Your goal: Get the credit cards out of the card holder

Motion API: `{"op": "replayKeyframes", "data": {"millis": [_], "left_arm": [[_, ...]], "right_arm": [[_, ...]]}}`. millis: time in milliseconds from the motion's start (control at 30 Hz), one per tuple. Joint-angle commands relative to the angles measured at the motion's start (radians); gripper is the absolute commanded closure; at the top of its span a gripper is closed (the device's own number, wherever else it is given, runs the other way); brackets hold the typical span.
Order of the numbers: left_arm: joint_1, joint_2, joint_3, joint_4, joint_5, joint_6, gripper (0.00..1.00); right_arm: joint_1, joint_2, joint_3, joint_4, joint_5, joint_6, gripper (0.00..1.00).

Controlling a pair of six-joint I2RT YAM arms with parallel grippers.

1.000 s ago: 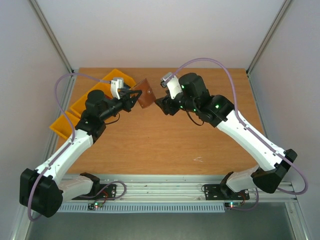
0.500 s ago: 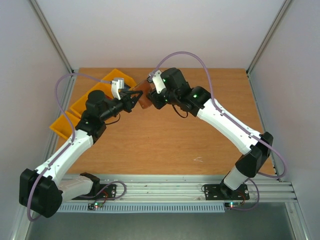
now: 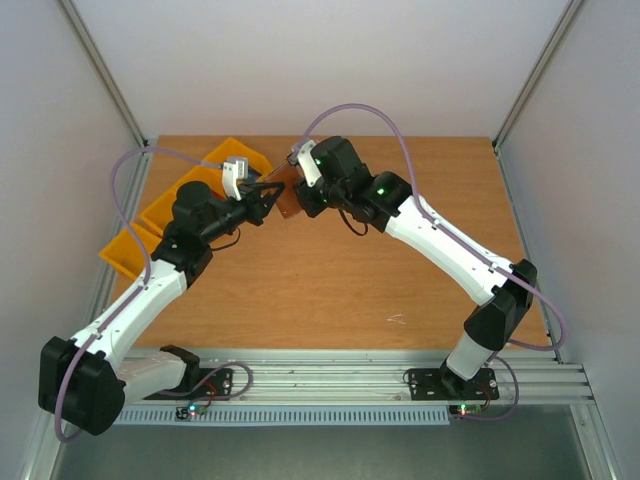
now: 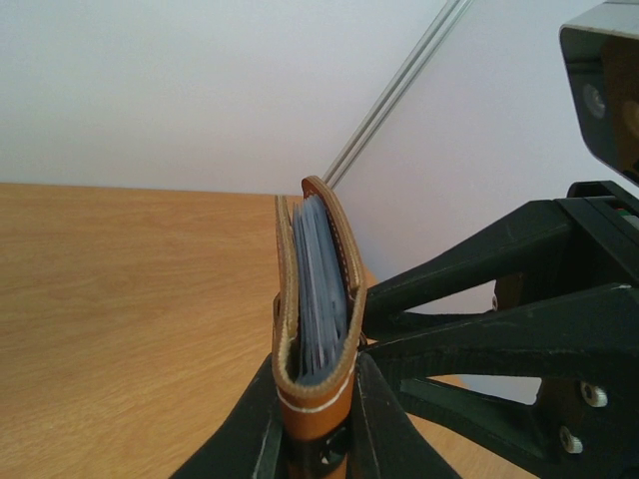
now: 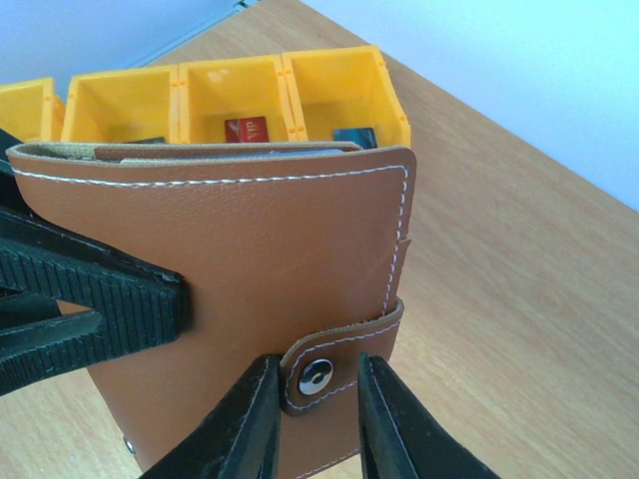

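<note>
The card holder [image 3: 291, 193], a brown bifold wallet, is held upright above the table's far left-centre, closed. My left gripper [image 3: 272, 194] is shut on its spine end [image 4: 318, 399]. Between its covers [image 4: 318, 289] I see only grey-blue lining and thin sheet edges; the credit cards inside cannot be made out. My right gripper [image 3: 304, 198] is at its brown outer face [image 5: 250, 239]. Its fingertips [image 5: 318, 377] are closing in from both sides on the clasp tab [image 5: 339, 354], whose snap is still fastened.
A row of yellow bins [image 3: 165, 210] lies along the table's far left, right behind the wallet [image 5: 230, 85]. One bin holds a small red card [image 5: 246, 129], and the neighbouring one a blue thing [image 5: 354, 137].
My right arm shifted a little left to the wallet, and its jaws narrowed around the clasp tab. The left arm and the wallet stayed put.
</note>
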Motion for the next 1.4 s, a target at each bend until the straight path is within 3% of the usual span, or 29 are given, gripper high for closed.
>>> {"op": "replayKeyframes", "data": {"millis": [0,200,733,833,1000,1067,1167,1267,1367], "left_arm": [[-0.011,-0.017,0.000,0.067,0.046,0.003,1.00],[-0.012,-0.014,-0.001,0.067,0.044,0.003,1.00],[-0.012,-0.022,-0.006,0.069,0.063,0.015,1.00],[-0.013,-0.032,-0.013,0.110,0.126,0.024,1.00],[-0.012,-0.032,0.001,0.206,0.324,0.032,1.00],[-0.012,-0.028,0.010,0.222,0.382,0.043,1.00],[-0.012,-0.031,0.019,0.226,0.404,0.051,1.00],[-0.012,-0.031,0.031,0.231,0.406,0.037,1.00],[-0.012,-0.031,0.048,0.237,0.428,0.020,1.00]], "right_arm": [[0.013,0.033,0.047,-0.015,0.155,-0.046,0.82],[0.028,0.058,0.073,-0.038,0.235,-0.061,0.99],[0.003,0.033,0.042,-0.048,0.205,-0.080,0.99],[-0.076,-0.015,0.012,-0.060,-0.017,-0.060,0.99],[-0.280,-0.073,-0.018,-0.076,-0.656,-0.004,0.99],[-0.342,-0.073,-0.028,-0.071,-0.845,0.016,0.99],[-0.392,-0.075,-0.040,-0.071,-1.059,0.023,0.77],[-0.401,-0.078,-0.066,-0.051,-1.175,0.045,0.56],[-0.401,-0.092,-0.099,-0.050,-1.210,0.049,0.45]]}}
